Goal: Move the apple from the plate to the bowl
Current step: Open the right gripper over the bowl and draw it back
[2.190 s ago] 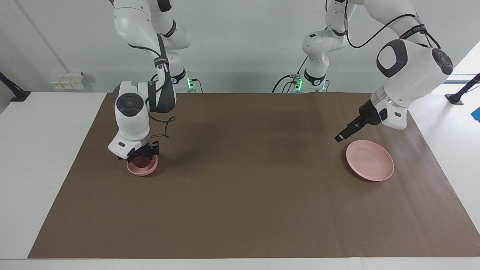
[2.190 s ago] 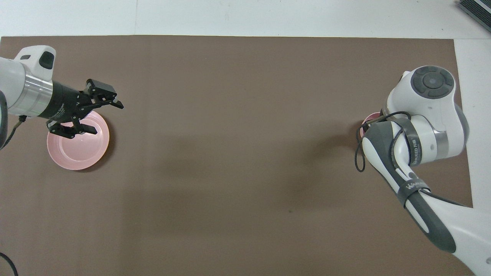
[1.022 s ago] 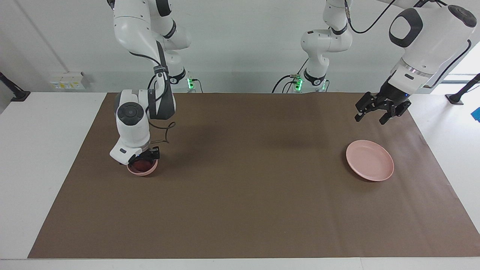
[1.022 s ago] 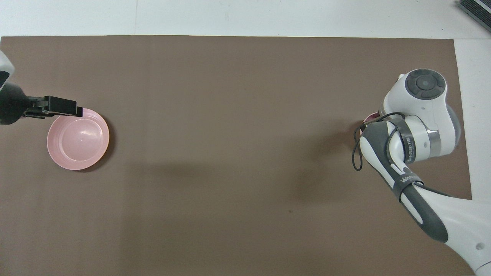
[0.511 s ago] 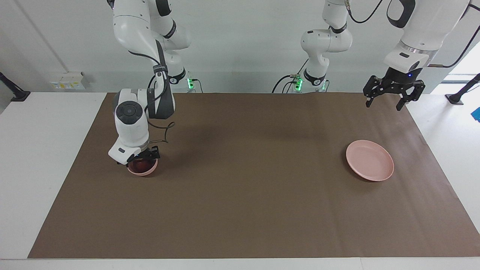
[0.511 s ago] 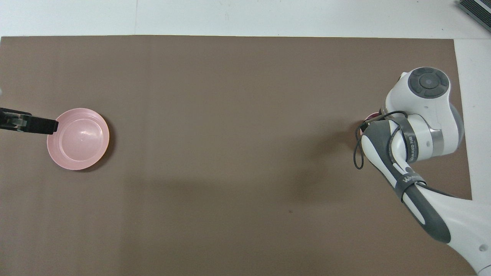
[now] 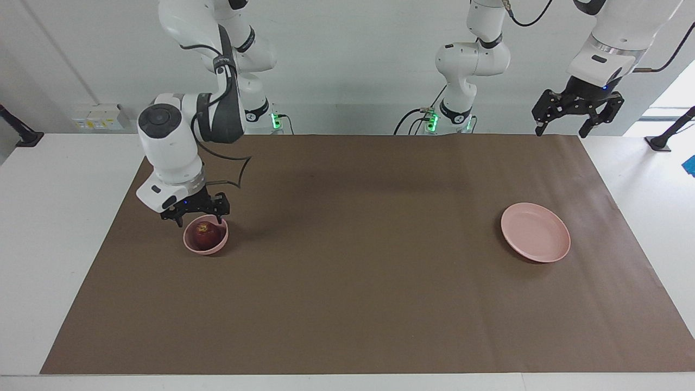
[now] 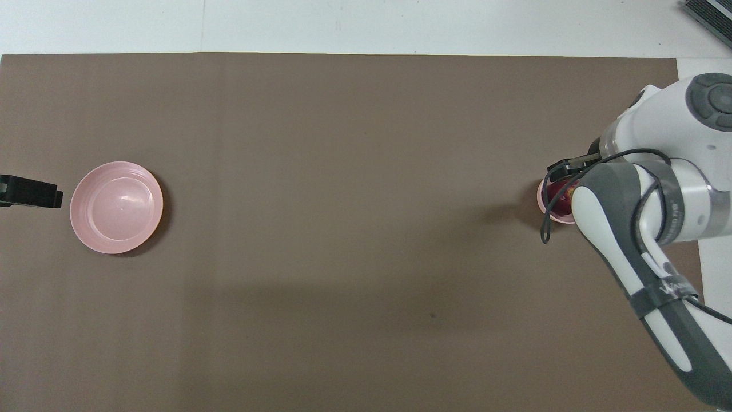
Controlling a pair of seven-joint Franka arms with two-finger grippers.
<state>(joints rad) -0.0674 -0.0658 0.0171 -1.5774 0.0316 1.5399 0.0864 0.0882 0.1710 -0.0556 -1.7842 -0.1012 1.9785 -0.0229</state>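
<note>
The apple (image 7: 204, 233) sits in the bowl (image 7: 216, 245); both grippers (right (image 7: 196, 213), left (image 7: 576, 111)) look spread, empty.

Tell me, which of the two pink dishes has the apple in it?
The small deep bowl, under the right gripper; the apple sits inside. The wide flat plate holds nothing.

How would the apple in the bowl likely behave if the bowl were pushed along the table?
The apple is round, so it would probably rock, but the bowl has deep walls that should keep it in. The bowl looks small and light, so it may slide easily on the brown mat.
</note>
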